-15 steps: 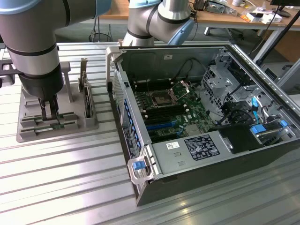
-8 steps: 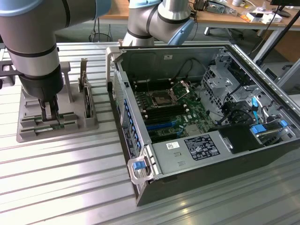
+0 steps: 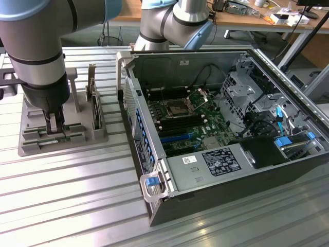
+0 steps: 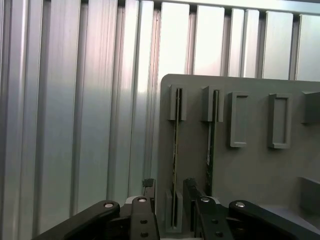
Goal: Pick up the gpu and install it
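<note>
While the end effector (image 3: 54, 125) sits low over the grey holder (image 3: 31, 146) on the bench (image 3: 77, 200), its fingers (image 4: 150, 189) are apart with nothing clamped, so no grab yet. From the wrist view, a RAM stick (image 4: 175, 145) is standing on edge in its slot in the holder. There's one finger on either side of it, not touching as far as I can see. The open computer case (image 3: 149, 149) is well apart, toward the exterior view's right.

What worries me: the stick looks closer to one finger than the other. If the squeeze lands off centre, I'd guess it gets shoved sideways in the slot or bent instead of pinched square. There's also a second thin board (image 4: 211, 140) in the very next slot, just beside the nearer finger, and that finger could clip or drag it. Plus it's a thin edge to hold, so a tilted pull could jam it in the slot or let it slip. The dark upright card (image 3: 93, 105) is further along the holder, probably safe.
</note>
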`<act>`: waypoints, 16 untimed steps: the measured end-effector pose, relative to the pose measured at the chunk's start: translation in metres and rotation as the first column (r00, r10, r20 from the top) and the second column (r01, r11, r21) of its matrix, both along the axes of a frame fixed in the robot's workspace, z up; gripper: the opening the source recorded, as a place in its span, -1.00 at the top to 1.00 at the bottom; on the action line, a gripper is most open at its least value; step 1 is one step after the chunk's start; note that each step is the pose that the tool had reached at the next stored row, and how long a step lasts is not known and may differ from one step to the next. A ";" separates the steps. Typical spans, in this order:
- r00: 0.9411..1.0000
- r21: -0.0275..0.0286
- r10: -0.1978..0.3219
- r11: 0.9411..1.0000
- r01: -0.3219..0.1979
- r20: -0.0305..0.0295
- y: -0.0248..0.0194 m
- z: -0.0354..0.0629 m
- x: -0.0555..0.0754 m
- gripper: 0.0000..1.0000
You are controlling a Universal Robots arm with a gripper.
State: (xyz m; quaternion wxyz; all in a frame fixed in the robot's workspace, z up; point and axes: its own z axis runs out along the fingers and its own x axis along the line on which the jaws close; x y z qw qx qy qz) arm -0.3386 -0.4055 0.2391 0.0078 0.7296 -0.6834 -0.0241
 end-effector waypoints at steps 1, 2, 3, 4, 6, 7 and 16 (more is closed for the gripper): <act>1.000 0.000 0.000 1.000 0.000 0.000 0.0000 -0.0004 0.000 0.28; 1.000 0.000 0.000 1.000 0.000 0.000 0.0000 -0.0006 0.000 0.28; 1.000 0.000 0.000 1.000 0.000 0.000 0.0000 -0.0009 0.000 0.28; 1.000 0.000 0.000 1.000 0.000 0.000 0.0000 -0.0013 0.000 0.28; 1.000 0.000 0.000 1.000 0.000 0.000 0.0000 -0.0023 0.000 0.28; 1.000 0.000 0.000 1.000 0.000 0.000 0.0000 -0.0028 0.000 0.28; 1.000 0.000 0.000 1.000 0.000 0.000 0.0000 -0.0057 0.000 0.28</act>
